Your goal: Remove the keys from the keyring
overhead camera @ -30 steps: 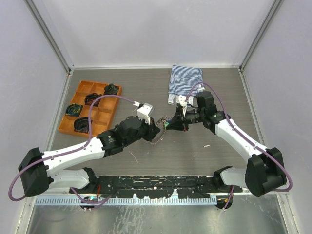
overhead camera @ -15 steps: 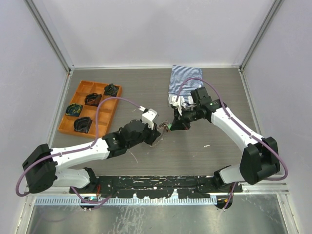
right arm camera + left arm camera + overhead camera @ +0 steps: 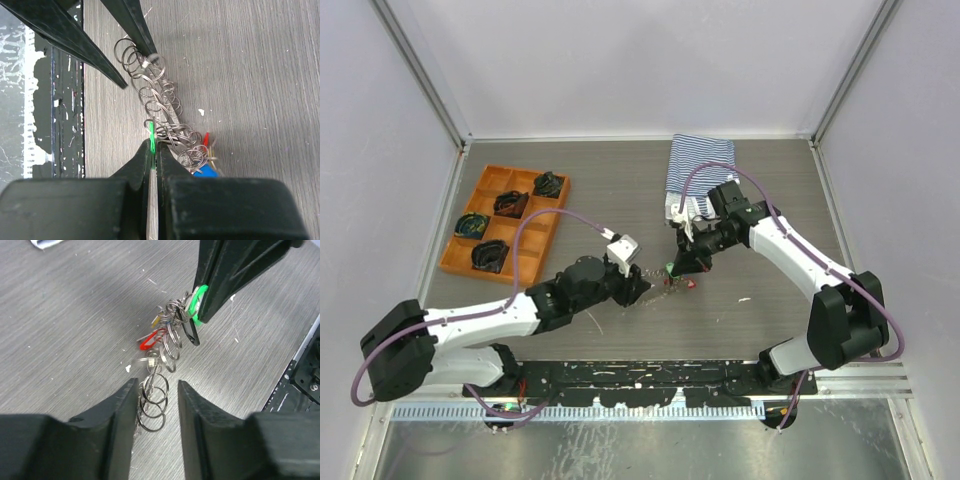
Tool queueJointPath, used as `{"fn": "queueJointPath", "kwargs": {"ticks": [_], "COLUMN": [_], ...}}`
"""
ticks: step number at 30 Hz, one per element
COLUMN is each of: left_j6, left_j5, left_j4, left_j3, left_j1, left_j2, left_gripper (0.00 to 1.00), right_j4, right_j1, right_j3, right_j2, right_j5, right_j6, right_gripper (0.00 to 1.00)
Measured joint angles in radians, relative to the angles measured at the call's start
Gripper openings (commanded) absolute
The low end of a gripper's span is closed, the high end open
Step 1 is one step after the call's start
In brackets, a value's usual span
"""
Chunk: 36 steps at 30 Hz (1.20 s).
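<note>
The keyring is a chain of linked metal rings stretched over the table, with the keys bunched at its far end. My right gripper is shut on the green key. The red key and blue key hang in the bundle beside it. My left gripper is open, astride the chain's near rings, which lie close to its left finger without being pinched. From above, both gripper tips meet at the bundle in the table's middle.
An orange tray with dark bundles sits at the left. A striped blue-white cloth lies at the back, behind the right arm. A small white scrap lies right of the bundle. A black rail runs along the near edge.
My left gripper's jaws have parted and let go of the chain. The right gripper has carried the green key and bundle nearer and lower, toward the table.
</note>
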Motion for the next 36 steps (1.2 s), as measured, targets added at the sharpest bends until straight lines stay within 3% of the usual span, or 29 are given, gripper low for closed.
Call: {"fn": "queueJointPath", "kwargs": {"ticks": [6, 12, 18, 26, 31, 36], "left_j6": [0.039, 0.107, 0.187, 0.398, 0.500, 0.584], "left_j5": [0.029, 0.106, 0.175, 0.256, 0.224, 0.165], "left_j4": [0.011, 0.093, 0.131, 0.116, 0.116, 0.111], "left_j3": [-0.082, -0.181, -0.202, -0.103, -0.063, -0.032], "left_j1": [0.001, 0.001, 0.001, 0.002, 0.002, 0.002], "left_j2": [-0.161, -0.315, -0.322, -0.172, -0.071, 0.020], "left_gripper": [0.58, 0.82, 0.93, 0.95, 0.95, 0.88], "right_j4": [-0.034, -0.097, -0.105, -0.026, -0.003, 0.010], "right_j1": [-0.004, -0.013, -0.026, -0.028, -0.028, -0.028], "right_j3": [0.001, 0.018, 0.019, 0.004, -0.008, -0.012], "right_j2": [0.002, 0.002, 0.002, 0.002, 0.001, -0.002], "right_j5": [-0.017, -0.058, -0.111, -0.136, -0.146, -0.152], "right_j6": [-0.046, -0.117, -0.114, -0.016, 0.010, 0.018], "right_gripper": [0.01, 0.01, 0.01, 0.01, 0.01, 0.01]}}
